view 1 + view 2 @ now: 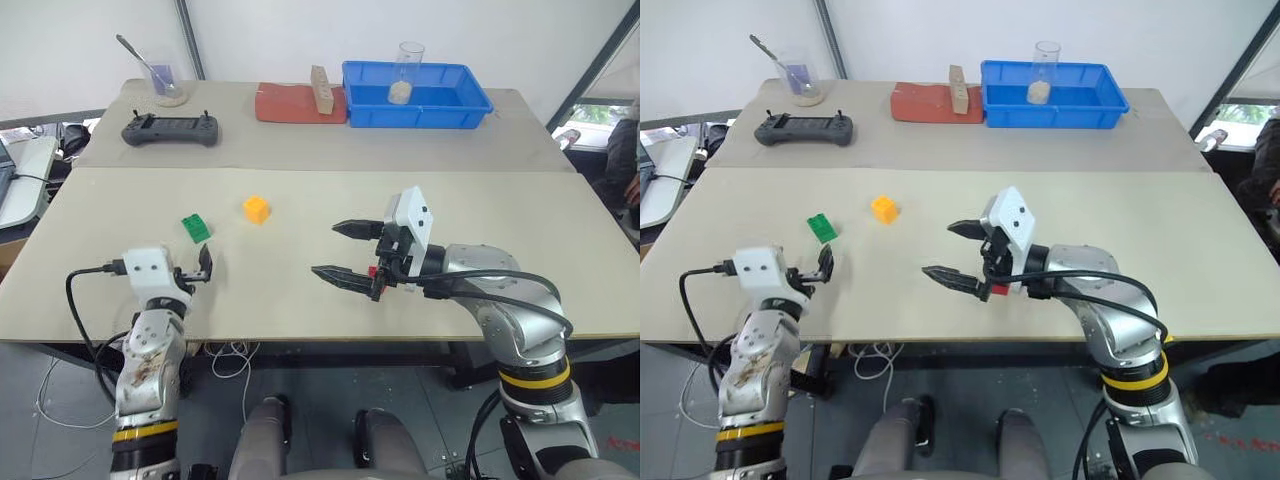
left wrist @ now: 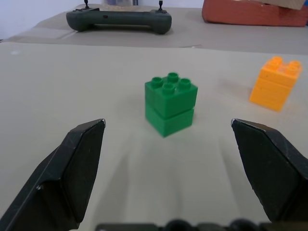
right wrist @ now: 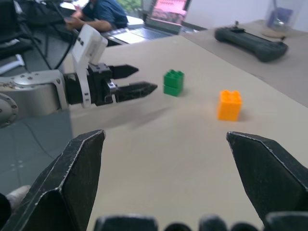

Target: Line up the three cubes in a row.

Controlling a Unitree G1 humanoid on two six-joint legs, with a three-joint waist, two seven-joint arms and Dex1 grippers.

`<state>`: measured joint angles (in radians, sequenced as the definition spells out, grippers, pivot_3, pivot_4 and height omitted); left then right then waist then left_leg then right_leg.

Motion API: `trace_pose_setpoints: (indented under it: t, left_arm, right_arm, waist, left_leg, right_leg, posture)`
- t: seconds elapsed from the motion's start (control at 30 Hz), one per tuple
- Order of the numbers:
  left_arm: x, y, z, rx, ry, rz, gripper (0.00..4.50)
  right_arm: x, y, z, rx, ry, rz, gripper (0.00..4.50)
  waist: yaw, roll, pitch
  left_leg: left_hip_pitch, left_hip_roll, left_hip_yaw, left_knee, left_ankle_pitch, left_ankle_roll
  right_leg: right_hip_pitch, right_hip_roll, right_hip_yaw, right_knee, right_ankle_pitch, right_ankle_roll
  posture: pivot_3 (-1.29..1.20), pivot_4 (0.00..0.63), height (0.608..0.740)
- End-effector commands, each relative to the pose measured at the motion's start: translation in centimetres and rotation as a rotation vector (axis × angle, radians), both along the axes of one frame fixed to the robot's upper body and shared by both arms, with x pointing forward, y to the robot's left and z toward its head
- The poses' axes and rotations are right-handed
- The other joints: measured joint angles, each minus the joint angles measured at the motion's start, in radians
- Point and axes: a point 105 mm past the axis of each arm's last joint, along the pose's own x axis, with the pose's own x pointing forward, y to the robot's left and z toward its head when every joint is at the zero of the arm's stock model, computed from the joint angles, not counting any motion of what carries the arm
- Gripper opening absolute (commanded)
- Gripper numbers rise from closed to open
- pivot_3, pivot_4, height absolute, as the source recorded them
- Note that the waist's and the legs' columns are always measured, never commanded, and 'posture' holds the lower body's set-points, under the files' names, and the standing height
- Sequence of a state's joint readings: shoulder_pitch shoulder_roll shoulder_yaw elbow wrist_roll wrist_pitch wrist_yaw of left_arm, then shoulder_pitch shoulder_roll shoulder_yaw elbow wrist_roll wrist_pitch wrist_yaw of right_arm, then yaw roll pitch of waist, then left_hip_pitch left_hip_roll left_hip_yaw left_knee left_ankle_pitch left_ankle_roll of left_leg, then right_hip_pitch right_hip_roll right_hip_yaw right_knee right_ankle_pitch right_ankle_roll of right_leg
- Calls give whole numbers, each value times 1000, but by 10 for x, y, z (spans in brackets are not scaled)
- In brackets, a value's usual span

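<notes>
Your left gripper (image 1: 203, 268) sits at about 8 o'clock over the near table edge, forearm rising straight up from below, wrist level, fingers pointing toward 12 o'clock with the jaws spread wide and nothing between them. Your right gripper (image 1: 340, 252) hovers near centre, at about 4 o'clock; its arm bends in from the right, elbow low, and the fingers point toward 9 o'clock, jaws parted wide and empty.
</notes>
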<state>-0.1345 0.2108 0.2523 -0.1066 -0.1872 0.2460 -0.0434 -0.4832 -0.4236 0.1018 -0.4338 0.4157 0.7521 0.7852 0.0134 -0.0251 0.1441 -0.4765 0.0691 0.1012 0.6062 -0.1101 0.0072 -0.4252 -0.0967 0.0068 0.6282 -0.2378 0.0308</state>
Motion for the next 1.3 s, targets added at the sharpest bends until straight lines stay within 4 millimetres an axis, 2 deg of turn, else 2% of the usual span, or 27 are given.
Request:
trace_pose_setpoints:
  t: [0.03,0.37,0.67,0.7,0.77,0.9,1.13,1.2,1.3]
  left_arm:
    - [10,-1,4,-13,-30,41,4500]
    - [45,-14,-5,-98,9,176,4500]
    - [60,-15,-1,-111,5,206,4500]
    - [61,-15,-1,-110,4,208,3969]
    - [61,-14,-1,-112,7,214,3310]
    - [61,-11,0,-112,3,228,1318]
    - [60,-5,6,-88,-13,216,1255]
    - [61,-12,16,-67,-41,134,1255]
    - [58,-41,42,44,-114,-172,1255]
  right_arm:
    - [-2,-6,14,13,-59,-46,4467]
    - [-2,-10,19,9,-71,-96,4467]
    - [1,-16,20,9,-72,-130,4467]
    - [2,-16,20,9,-71,-132,4500]
    - [3,-19,19,7,-73,-141,4500]
    - [4,-22,17,6,-73,-151,4500]
    - [3,-24,14,7,-66,-158,4500]
    - [4,-27,13,3,-68,-170,4500]
    - [2,-39,16,-8,-80,-183,4500]
  waist:
    - [-1,0,0]
    - [1,-3,1]
    - [-1,-4,0]
    - [-1,-4,1]
    - [-1,-4,1]
    - [-1,-4,0]
    - [-2,-4,1]
    - [-1,-5,1]
    - [0,-6,1]
  left_leg:
    - [0,0,0,0,0,0]
    - [0,0,-2,2,0,1]
    - [0,0,-3,2,0,1]
    - [0,0,-3,2,0,1]
    - [0,0,-3,2,0,1]
    - [0,0,-3,2,0,1]
    - [0,0,-3,2,0,1]
    - [0,0,-3,2,0,1]
    - [0,0,-3,2,0,0]
  right_leg:
    - [0,0,0,0,0,0]
    - [2,3,0,0,2,4]
    - [2,3,0,0,3,7]
    - [2,3,0,0,4,7]
    - [2,3,0,0,4,7]
    - [2,3,0,0,4,7]
    - [2,3,0,0,4,7]
    - [2,3,0,0,4,7]
    - [2,3,0,0,3,5]
  posture:
    - [0,150,740]
    - [0,150,740]
    - [0,150,740]
    - [0,150,740]
    - [0,150,740]
    - [0,150,740]
    - [0,150,740]
    - [0,150,740]
    - [0,150,740]
